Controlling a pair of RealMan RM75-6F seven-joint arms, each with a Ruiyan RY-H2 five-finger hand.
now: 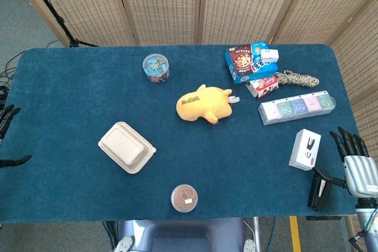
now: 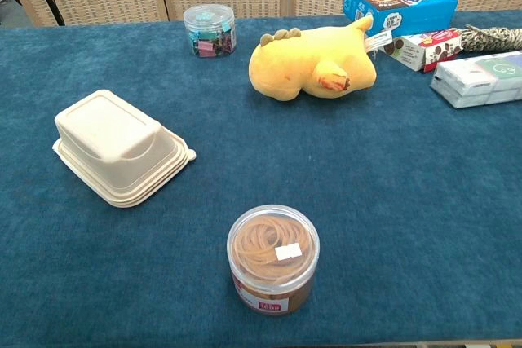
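The right hand point(image 1: 354, 166) hangs at about four o'clock off the blue counter point(image 1: 71, 104), just past its right edge, with its dark fingers point(image 1: 348, 143) spread apart and nothing in them. Nearest to it is a white box point(image 1: 305, 149) with black markings, lying on the counter just beside the fingers and not touching them; a black stapler sits below that box at the counter's edge. The left hand point(image 1: 7, 119) shows only as a few dark fingertips at nine o'clock, off the left edge of the counter, apart from one another and holding nothing. The closest thing to it is a beige clamshell container point(image 1: 126, 147), closed, well apart from the hand at about seven o'clock from the centre. A yellow plush toy point(image 1: 204, 104) lies on its side near the middle. A clear tub of binder clips point(image 1: 156, 67) stands at eleven o'clock, and a round tub of rubber bands point(image 1: 184, 198) stands at six o'clock near the front edge. At one to two o'clock are a blue cookie box point(image 1: 243, 62), a small red-and-white carton point(image 1: 263, 85), a coil of rope point(image 1: 297, 78) and a long pack of tissues point(image 1: 297, 107).
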